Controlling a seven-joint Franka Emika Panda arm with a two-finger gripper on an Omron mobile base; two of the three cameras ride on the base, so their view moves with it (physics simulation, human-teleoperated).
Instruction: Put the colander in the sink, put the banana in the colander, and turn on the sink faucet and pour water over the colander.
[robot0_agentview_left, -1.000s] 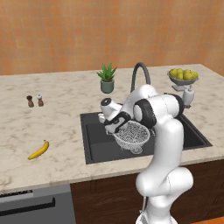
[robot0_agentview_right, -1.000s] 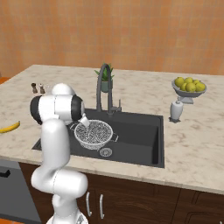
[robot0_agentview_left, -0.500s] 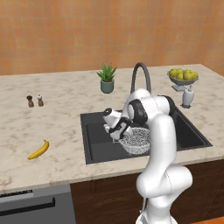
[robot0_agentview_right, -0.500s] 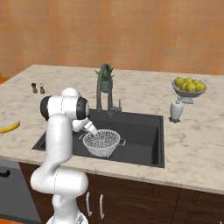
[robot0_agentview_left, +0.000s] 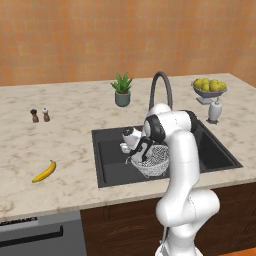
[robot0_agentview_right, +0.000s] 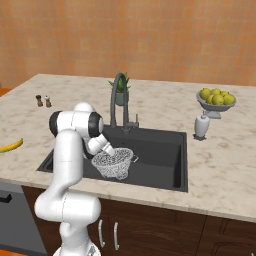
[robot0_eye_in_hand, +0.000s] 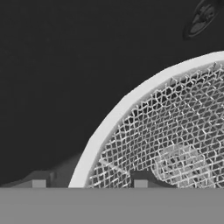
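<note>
Hand view: gripper (robot0_eye_in_hand: 89, 183) fingers straddle the colander (robot0_eye_in_hand: 175, 144) rim, can't tell if pinching or loose. Colander's in the sink (robot0_agentview_left: 112, 150); banana (robot0_agentview_left: 44, 172) still on the counter (robot0_agentview_left: 60, 145), well apart.

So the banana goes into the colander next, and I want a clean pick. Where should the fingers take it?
Grip the banana across its thicker middle, coming straight down from above. It lies flat on the counter with open space all round, and its curve tapers toward both tips.

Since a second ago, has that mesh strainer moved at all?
Yes. The colander has tipped at an angle and shifted away from the faucet, toward the basin's front edge.
</note>
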